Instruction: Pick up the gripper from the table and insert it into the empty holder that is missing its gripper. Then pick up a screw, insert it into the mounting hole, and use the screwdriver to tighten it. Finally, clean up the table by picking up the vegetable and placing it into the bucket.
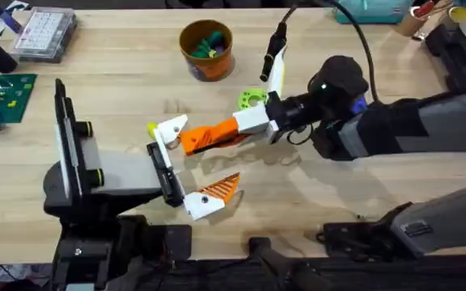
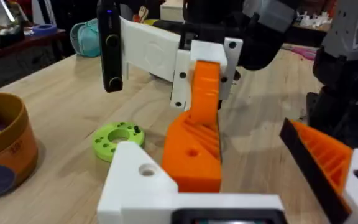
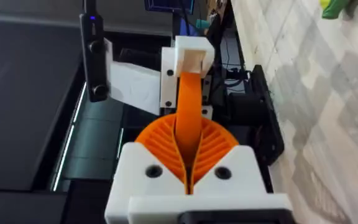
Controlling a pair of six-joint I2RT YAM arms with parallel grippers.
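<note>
The gripper (image 1: 209,136) — the orange finger — is pinched by the right gripper (image 1: 245,127) at the holder (image 1: 168,131) above the desk (image 1: 136,73). Slight tilt could jam it; the left gripper is open.

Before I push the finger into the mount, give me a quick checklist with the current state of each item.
1. Right end effector clamped on the orange gripper finger: ok.
2. Finger's end reaches the holder: ok.
3. Finger fully seated in the holder: cannot tell.
4. Screw located for the following step: cannot tell.
5. Vegetable in the bucket: not ok; it lies on the table beside the left gripper.
</note>
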